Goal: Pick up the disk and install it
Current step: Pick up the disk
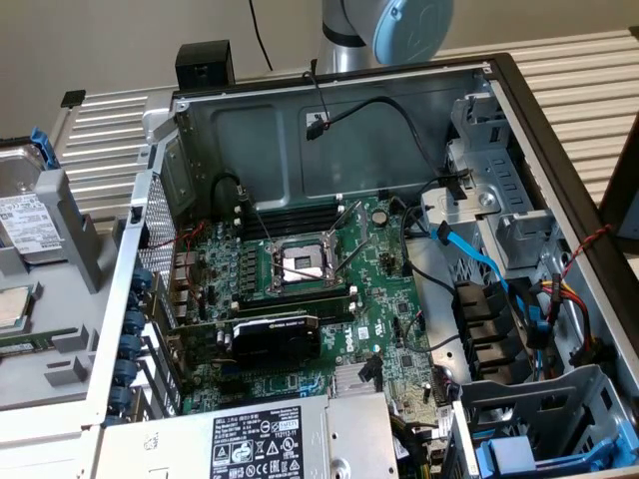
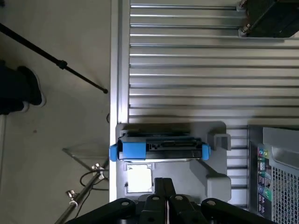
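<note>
The disk (image 1: 22,212) stands on edge in a grey holder (image 1: 75,249) on the slatted table, outside the computer case at the exterior view's left. It is silver-grey with a white label and a blue carrier. From above, the wrist view looks down on the disk (image 2: 159,148) with its blue ends. My gripper (image 2: 164,187) hangs above the holder with its two black fingers pressed together, shut on nothing. It is high above the disk and not touching it.
A small square silver processor chip (image 2: 139,179) lies in the holder. The open computer case (image 1: 329,299) holds a motherboard, cables and another blue drive carrier (image 1: 529,454). A tripod leg (image 2: 51,56) and a person's shoe (image 2: 21,88) are on the floor past the table's edge.
</note>
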